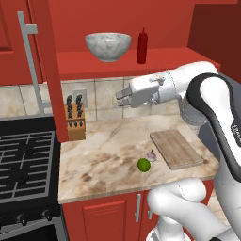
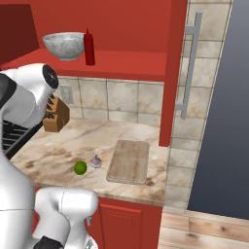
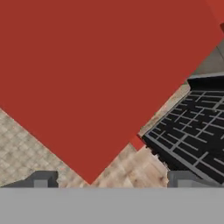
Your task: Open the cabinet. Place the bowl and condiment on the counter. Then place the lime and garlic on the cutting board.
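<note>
The cabinet stands open, both doors swung outward. On its shelf sit the grey-white marbled bowl and, just right of it, the red condiment bottle. My gripper hangs open and empty below the shelf, pointing left at the left door, whose red face looms close in the hand view. The lime and garlic lie side by side on the counter, just left of the cutting board.
A wooden knife block stands against the tiled wall by the left door. A black stove adjoins the counter's left end. The right door juts out above the board's right side.
</note>
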